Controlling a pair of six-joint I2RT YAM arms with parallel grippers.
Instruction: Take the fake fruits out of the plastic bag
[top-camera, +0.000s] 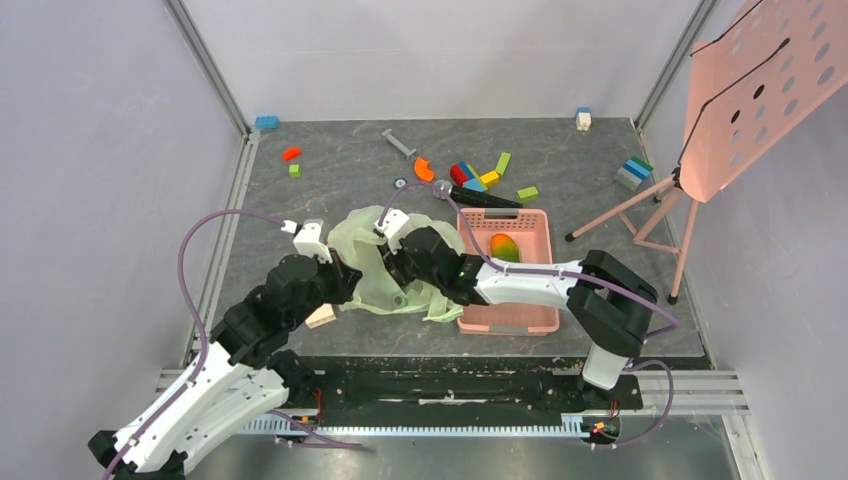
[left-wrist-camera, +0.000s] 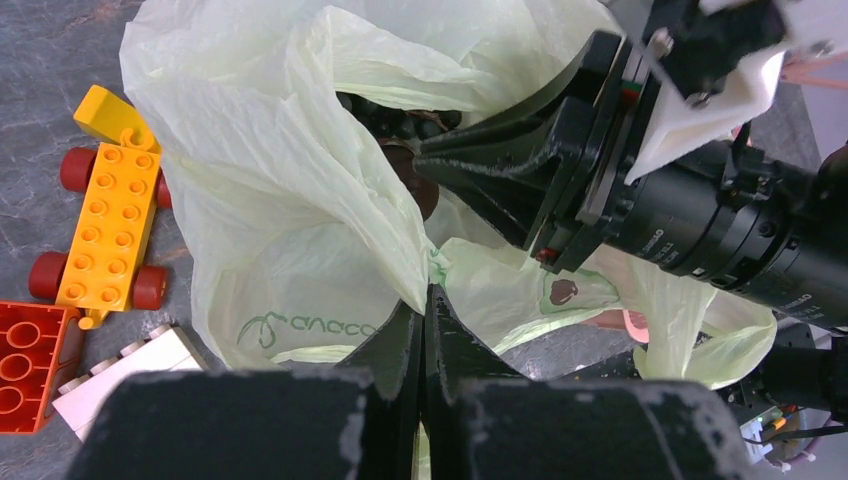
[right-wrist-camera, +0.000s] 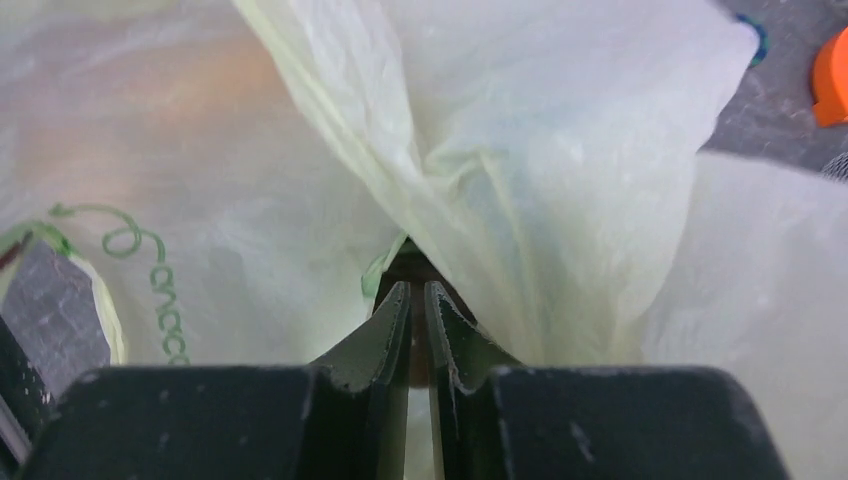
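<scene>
Green plastic bag (top-camera: 365, 245) held for picking
Left claw (left-wrist-camera: 428, 295) pinches the bag steady; right claw (right-wrist-camera: 418, 285), almost closed, pokes at the brown fruit (left-wrist-camera: 410, 187), grip unclear.

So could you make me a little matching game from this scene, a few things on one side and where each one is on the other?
Things:
1. mango
2. plastic bag
3. yellow toy car
4. blue brick

Places:
A. at the far left corner of the table
B. pinched in the left gripper
C. lying in the pink basket
D. on the table beside the plastic bag, next to a red brick

Pairs: 1-C, 2-B, 3-D, 4-A
</scene>
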